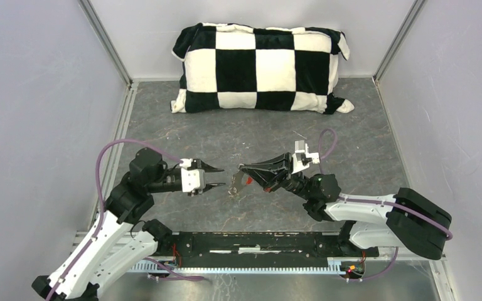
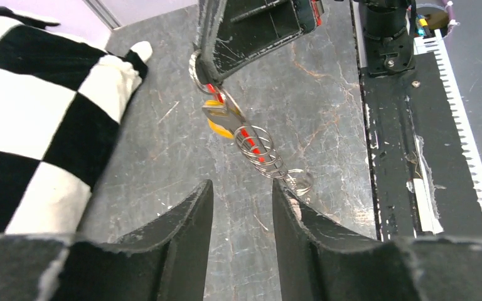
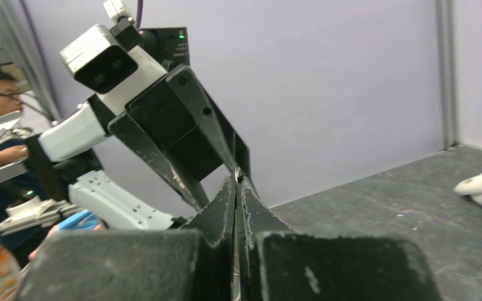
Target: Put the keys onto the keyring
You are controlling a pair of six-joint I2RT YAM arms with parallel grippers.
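Note:
My right gripper [image 1: 242,170] is shut on the keyring [image 1: 234,187], which dangles from its tips high above the table. In the left wrist view the keyring [image 2: 258,150] shows as silver rings and chain links with a red tag [image 2: 248,139] behind them. A yellow-headed key [image 2: 217,118] hangs among them, under the right gripper's fingers [image 2: 226,44]. My left gripper [image 2: 241,195] is open, its tips just short of the lowest ring [image 2: 299,182] with nothing between them; from above, the left gripper [image 1: 218,177] faces the right one. In the right wrist view the right gripper [image 3: 236,182] is shut with a sliver of metal at its tips.
A black-and-white checked pillow [image 1: 260,68] lies at the back of the grey table [image 1: 351,125]. Pale walls close the sides and back. The black base rail [image 1: 257,241] runs along the near edge between the arm bases.

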